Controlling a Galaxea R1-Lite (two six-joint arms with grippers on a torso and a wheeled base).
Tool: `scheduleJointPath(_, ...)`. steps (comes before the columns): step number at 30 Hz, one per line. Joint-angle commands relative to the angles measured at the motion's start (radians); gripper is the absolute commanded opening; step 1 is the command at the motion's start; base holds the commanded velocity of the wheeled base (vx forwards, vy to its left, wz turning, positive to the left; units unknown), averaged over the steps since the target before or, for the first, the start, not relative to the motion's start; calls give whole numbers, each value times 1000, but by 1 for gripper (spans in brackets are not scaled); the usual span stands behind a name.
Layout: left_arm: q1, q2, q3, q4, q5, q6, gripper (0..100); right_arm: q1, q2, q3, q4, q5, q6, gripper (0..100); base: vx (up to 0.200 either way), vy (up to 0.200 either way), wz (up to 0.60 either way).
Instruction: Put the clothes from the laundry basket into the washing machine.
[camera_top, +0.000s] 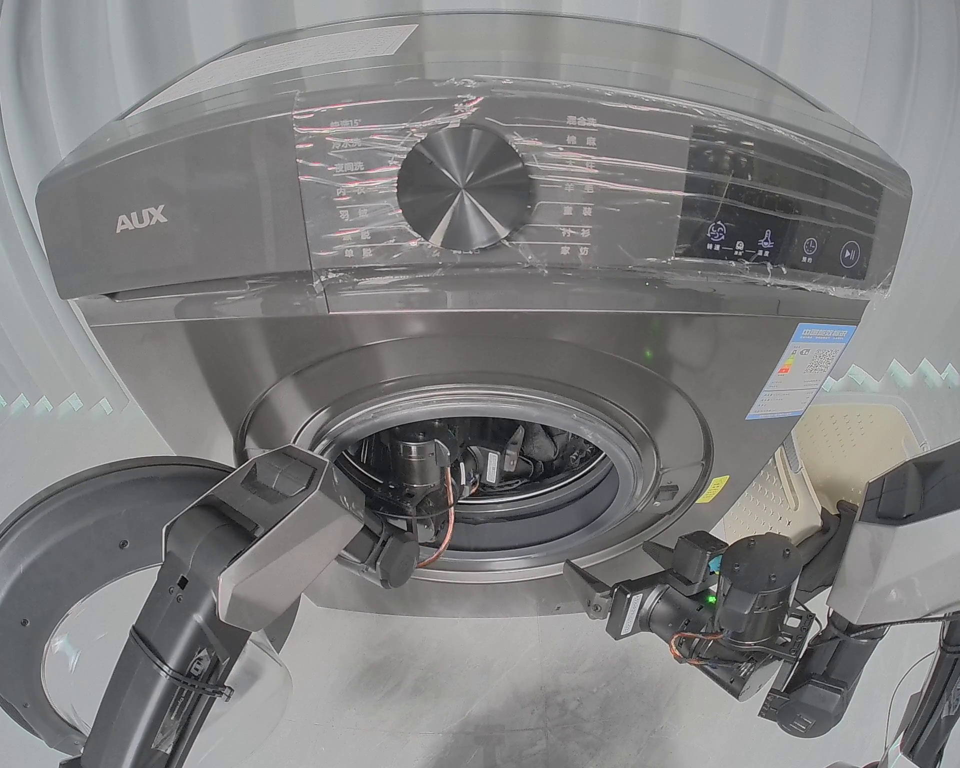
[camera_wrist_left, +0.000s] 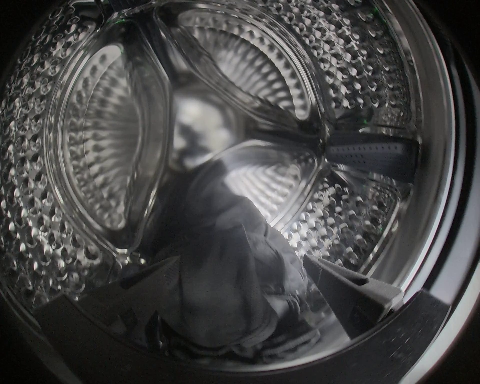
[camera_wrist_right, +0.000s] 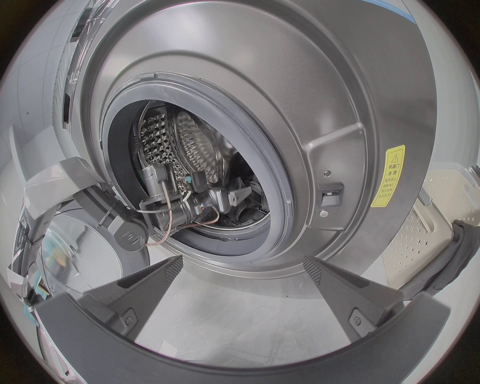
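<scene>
Inside the drum (camera_wrist_left: 90, 150) of the washing machine (camera_top: 480, 340), the left gripper (camera_wrist_left: 241, 261) has its fingers (camera_wrist_left: 350, 292) apart, the grey clothes (camera_wrist_left: 225, 305) heaped just ahead of them, while the right gripper (camera_wrist_right: 242, 261), fingers spread too, hangs outside, nearer the laundry basket (camera_wrist_right: 440, 200) and the dark garment (camera_wrist_right: 462, 245) draped over its rim.

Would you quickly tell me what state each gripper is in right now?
Left gripper: open inside the drum; grey clothes lie beyond it.
Right gripper: open and empty, outside the washing machine.
</scene>
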Motion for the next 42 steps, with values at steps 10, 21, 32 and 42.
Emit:
scheduleJointPath(10,-151,-303,564,-166,-2,-8,100,0,-6,9,1,-2,1,100,0,0,0)
scheduleJointPath(21,-343,-550,1075,-389,8,-57,100,47,-124,126,2,1,-8,100,0,0,0)
scheduleJointPath(32,-532,-889,1503,-492,88,-135,100,102,-269,285,2,-11,-11,100,0,0,0)
scheduleJointPath(42,-518,-1118,1619,-481,223,-187,100,85,-427,304,83,-121,-22,100,0,0,0)
